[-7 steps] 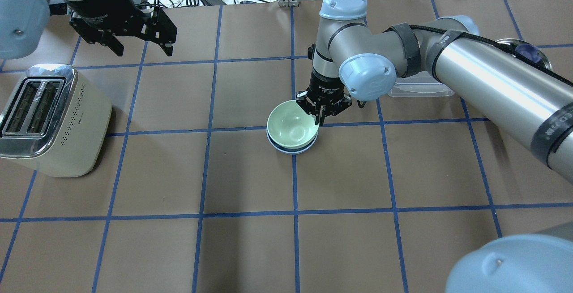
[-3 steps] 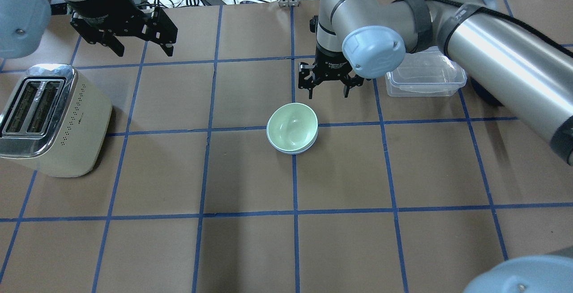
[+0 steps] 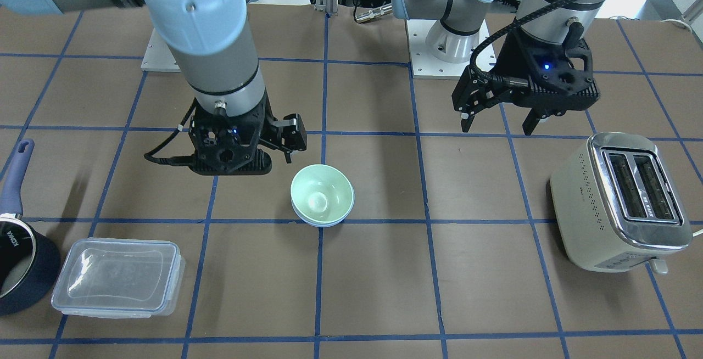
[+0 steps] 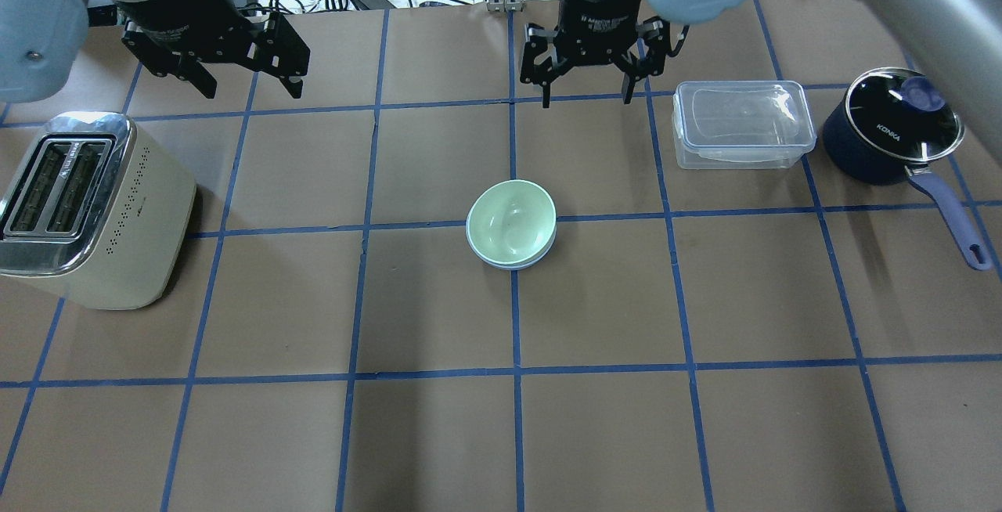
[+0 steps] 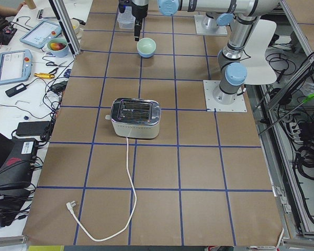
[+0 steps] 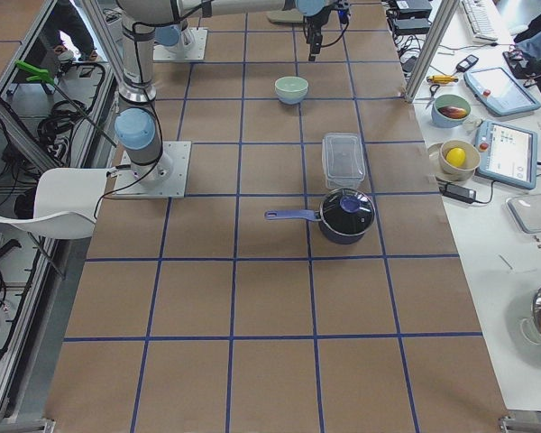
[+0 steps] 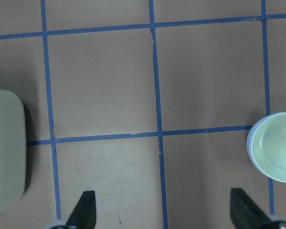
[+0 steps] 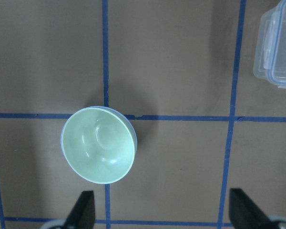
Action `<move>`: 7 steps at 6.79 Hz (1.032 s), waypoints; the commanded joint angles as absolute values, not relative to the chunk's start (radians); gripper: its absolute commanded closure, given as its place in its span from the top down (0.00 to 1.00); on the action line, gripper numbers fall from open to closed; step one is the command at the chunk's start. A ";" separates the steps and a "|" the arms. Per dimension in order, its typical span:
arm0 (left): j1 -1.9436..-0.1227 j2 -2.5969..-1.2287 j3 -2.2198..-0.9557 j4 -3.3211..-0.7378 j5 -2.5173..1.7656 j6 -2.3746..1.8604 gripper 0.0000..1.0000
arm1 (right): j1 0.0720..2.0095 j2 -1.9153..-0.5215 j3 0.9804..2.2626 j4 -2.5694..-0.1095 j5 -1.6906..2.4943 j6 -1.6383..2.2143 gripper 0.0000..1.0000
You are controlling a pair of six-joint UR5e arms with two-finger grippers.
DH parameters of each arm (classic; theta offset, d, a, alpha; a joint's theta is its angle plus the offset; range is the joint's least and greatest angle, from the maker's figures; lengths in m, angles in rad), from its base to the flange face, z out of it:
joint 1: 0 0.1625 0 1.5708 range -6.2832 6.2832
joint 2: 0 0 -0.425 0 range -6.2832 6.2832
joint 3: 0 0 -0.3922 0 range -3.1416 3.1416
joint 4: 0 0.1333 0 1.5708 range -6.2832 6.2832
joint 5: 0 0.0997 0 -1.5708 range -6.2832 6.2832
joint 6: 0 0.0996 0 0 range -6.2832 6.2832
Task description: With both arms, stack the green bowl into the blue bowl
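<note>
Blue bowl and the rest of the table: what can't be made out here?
- blue bowl: in the front-facing and overhead views the green bowl nested in it hides all but a rim sliver; its inside shows nowhere.
- saucepan: in the front-facing view, cut off by the left edge; in the overhead view its lid covers the inside.
- toaster: in the left wrist view, cut off by the left edge.

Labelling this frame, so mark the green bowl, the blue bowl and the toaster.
green bowl (image 4: 510, 220), overhead exterior view, inner floor of the bowl.
blue bowl (image 3: 321, 222), exterior front-facing view, outer wall showing below the green bowl's rim.
toaster (image 4: 133, 222), overhead exterior view, cream side wall.
</note>
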State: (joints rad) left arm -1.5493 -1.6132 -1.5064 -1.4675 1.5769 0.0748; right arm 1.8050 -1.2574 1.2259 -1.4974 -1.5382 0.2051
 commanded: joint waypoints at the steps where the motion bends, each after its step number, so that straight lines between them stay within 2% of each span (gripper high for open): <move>1: -1.549 -1.609 -1.506 -1.468 1.578 0.074 1.00 | 1.789 -1.337 1.245 -1.451 -1.540 0.095 0.99; 3: -1.549 -1.612 -1.506 -1.473 1.580 0.074 1.00 | 1.778 -1.470 1.417 -1.516 -1.537 0.078 1.00; 4: -1.549 -1.609 -1.506 -1.480 1.582 0.068 1.00 | 1.782 -1.483 1.448 -1.604 -1.543 0.087 1.00; 7: -1.549 -1.608 -1.508 -1.482 1.586 0.069 1.00 | 1.728 -1.483 1.442 -1.608 -1.555 0.074 1.00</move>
